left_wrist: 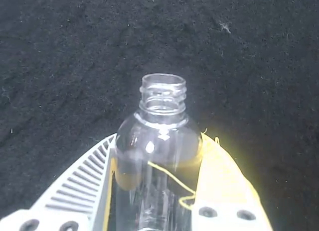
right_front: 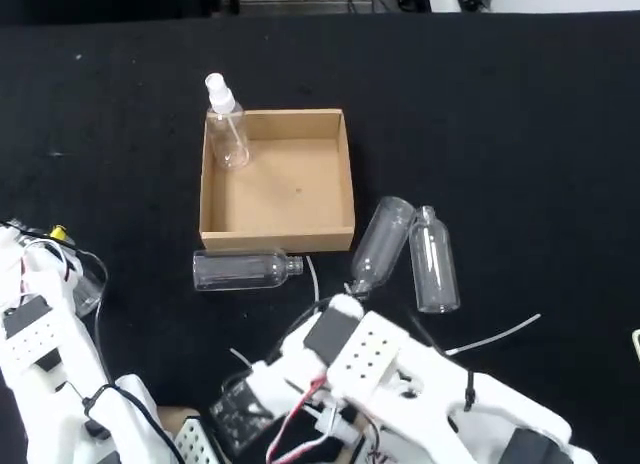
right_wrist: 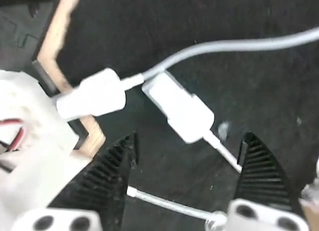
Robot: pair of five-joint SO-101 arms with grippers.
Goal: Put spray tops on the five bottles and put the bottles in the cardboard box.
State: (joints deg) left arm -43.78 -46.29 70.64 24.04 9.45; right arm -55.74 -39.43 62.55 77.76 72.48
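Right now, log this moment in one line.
left gripper: shut on uncapped bottle | right gripper: open over spray tops | cardboard box: one capped bottle | outside: three loose bottles

A spray-topped bottle (right_front: 228,134) sits in the cardboard box (right_front: 277,239). Three uncapped bottles (right_front: 245,269) (right_front: 382,239) (right_front: 434,262) lie alongside. The left tool (left_wrist: 159,137) holds a fourth bottle (left_wrist: 162,99).
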